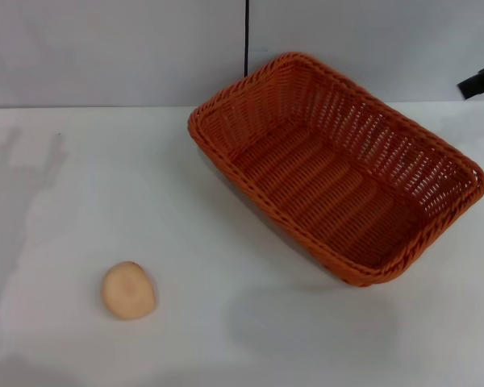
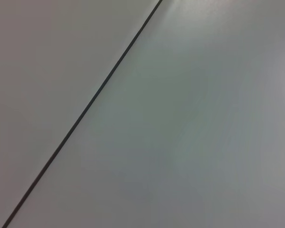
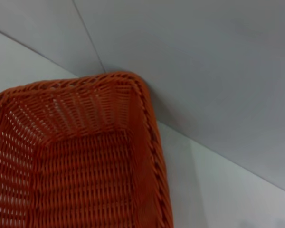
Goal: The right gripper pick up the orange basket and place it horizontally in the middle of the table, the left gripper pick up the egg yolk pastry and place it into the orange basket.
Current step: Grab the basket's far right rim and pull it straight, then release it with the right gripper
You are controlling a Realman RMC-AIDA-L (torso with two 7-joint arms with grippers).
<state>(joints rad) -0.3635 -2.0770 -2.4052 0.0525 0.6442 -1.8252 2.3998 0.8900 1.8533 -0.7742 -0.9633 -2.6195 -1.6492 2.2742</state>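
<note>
The orange basket (image 1: 336, 165) lies at an angle on the white table (image 1: 226, 322), at the back right, and it holds nothing. Its braided rim (image 3: 149, 123) also fills the lower part of the right wrist view. The egg yolk pastry (image 1: 128, 290) sits alone on the table at the front left, far from the basket. A black piece of the right gripper (image 1: 479, 81) pokes in at the right edge, beyond the basket's far right side. The left gripper is out of view; only its shadow falls on the table at the far left.
A grey wall (image 1: 105, 48) with a dark vertical seam (image 1: 246, 36) stands behind the table. The left wrist view holds only a grey panel (image 2: 190, 123) crossed by a dark seam line (image 2: 85, 108). White tabletop stretches between the pastry and the basket.
</note>
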